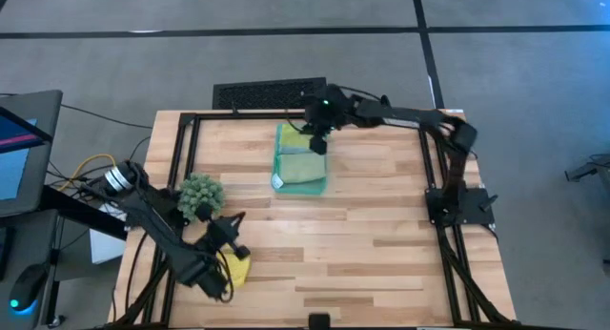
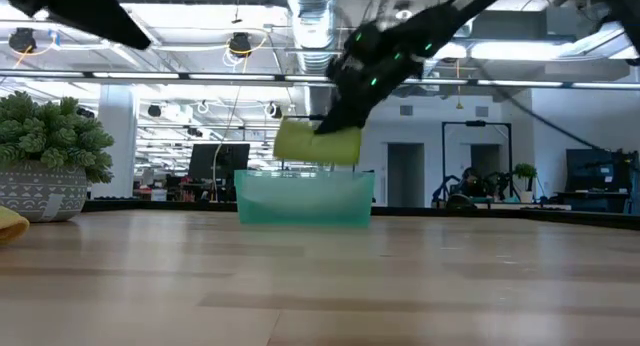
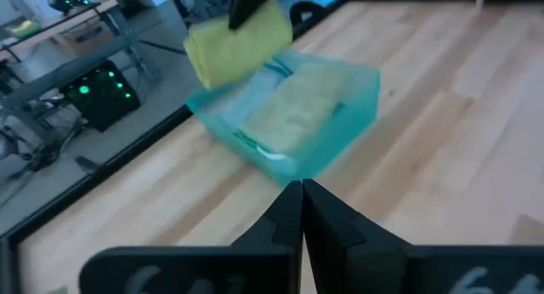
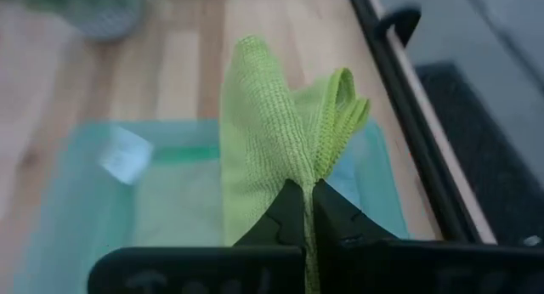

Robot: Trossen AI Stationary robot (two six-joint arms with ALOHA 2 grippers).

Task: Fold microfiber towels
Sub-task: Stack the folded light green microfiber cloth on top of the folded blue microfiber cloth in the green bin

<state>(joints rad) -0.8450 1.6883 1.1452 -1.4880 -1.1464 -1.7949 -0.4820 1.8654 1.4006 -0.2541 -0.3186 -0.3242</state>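
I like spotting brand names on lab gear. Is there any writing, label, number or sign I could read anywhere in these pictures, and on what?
None can be read.
Label inside the teal tray: a pale patch, too blurred to read.
Screen beside the table: colours only, no legible text.
Plant pot: a pattern, no letters.
Lime green towel in the right gripper: no tag visible.

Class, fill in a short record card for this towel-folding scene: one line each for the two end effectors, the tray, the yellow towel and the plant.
right end effector: shut on lime towel, holding it above the tray's far end
left end effector: shut, empty, at the table's near left corner
tray: teal, far centre of table, a pale green towel lying inside
yellow towel: on the table by the left end effector
plant: potted, on the left side
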